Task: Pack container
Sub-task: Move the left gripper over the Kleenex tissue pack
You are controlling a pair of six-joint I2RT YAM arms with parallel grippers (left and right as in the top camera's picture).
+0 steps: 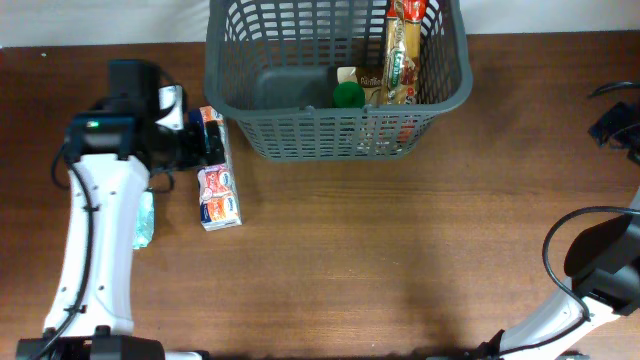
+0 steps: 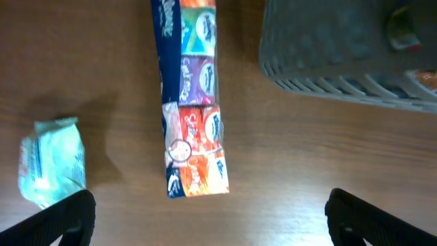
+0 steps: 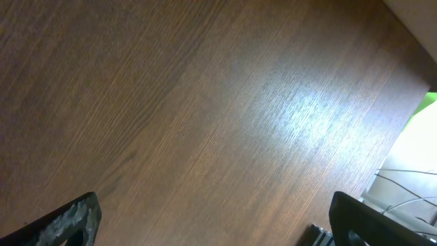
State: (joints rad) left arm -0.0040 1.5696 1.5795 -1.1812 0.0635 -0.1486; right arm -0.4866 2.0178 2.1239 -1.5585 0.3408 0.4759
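The dark grey basket (image 1: 330, 130) stands at the back centre of the table. It holds a tall pasta packet (image 1: 403, 50), a green-capped item (image 1: 348, 95) and a small box (image 1: 370, 82). Its corner shows in the left wrist view (image 2: 341, 48). A long colourful carton (image 1: 218, 180) lies on the table left of the basket and also shows in the left wrist view (image 2: 194, 102). My left gripper (image 2: 208, 219) is wide open and empty, above the table beside the carton (image 1: 198, 147). My right gripper (image 3: 215, 219) is open and empty over bare wood.
A pale green packet (image 1: 144, 220) lies left of the carton, partly under my left arm, and shows in the left wrist view (image 2: 51, 160). My right arm (image 1: 600, 265) is at the front right corner. Cables (image 1: 615, 120) lie at the right edge.
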